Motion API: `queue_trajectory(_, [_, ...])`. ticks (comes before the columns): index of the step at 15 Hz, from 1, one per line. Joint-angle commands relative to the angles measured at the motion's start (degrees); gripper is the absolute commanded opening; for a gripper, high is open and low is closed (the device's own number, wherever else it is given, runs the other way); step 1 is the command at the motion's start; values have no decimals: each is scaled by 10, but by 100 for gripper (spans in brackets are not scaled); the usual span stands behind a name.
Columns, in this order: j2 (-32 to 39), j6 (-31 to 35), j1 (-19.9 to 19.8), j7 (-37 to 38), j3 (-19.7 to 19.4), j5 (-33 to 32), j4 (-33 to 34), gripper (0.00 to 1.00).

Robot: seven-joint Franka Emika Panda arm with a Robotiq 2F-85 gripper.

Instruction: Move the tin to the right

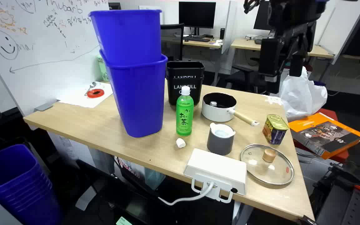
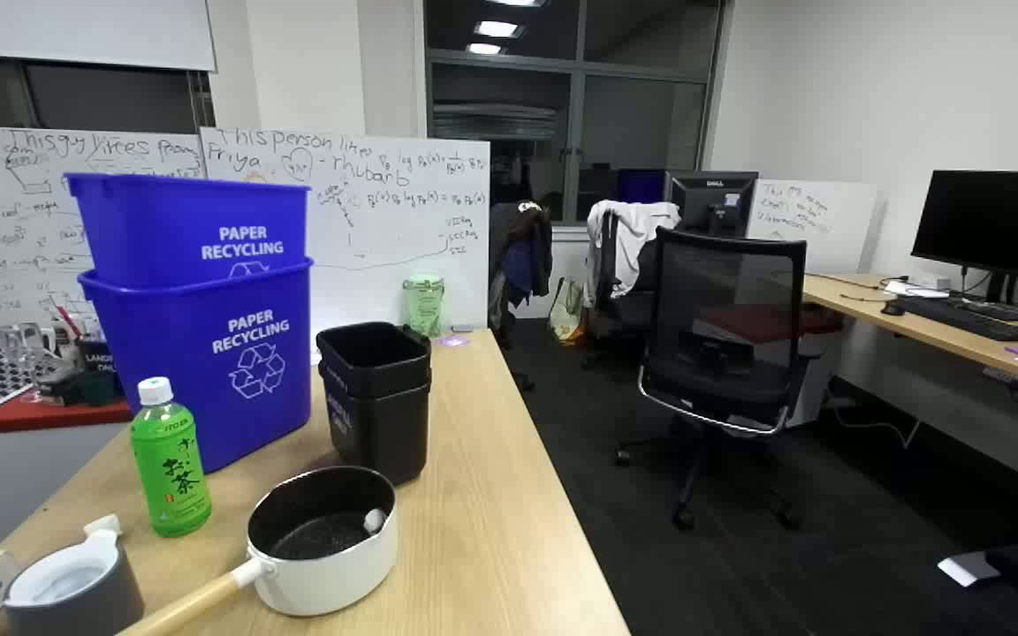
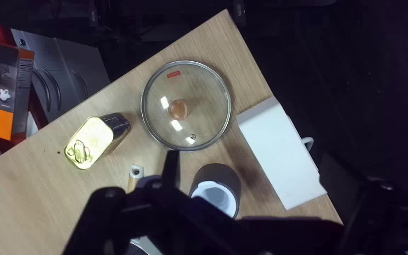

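The tin is a short boxy can with a gold-yellow top and a dark blue label. In an exterior view it stands upright near the table's edge, between the saucepan handle and the glass lid. In the wrist view the tin is at the left, its pull-tab top facing the camera. It is out of view in an exterior view. My gripper hangs in the air above the table, well above the tin. In the wrist view the gripper's fingers are wide apart with nothing between them; the tin lies outside them.
Near the tin are a glass lid, a white saucepan and a grey cup. A white box lies at the table edge. A green bottle, black bins and tall blue bins stand farther off.
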Motion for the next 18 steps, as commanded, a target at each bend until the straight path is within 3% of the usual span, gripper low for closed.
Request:
queue_trajectory(1, [1,-1,9,2,-8,-3,1,100])
queue_trajectory(9, [-47,15,-35,44,-54,-74,-48,100])
queue_trajectory(14, [-55,29,-78,116,-84,-88,-107,100])
queue_trajectory(15, [-46,8,-68,86,-83,-87,-84,100])
queue_trajectory(18, [-47,19,-76,107,-86,-87,-100,100])
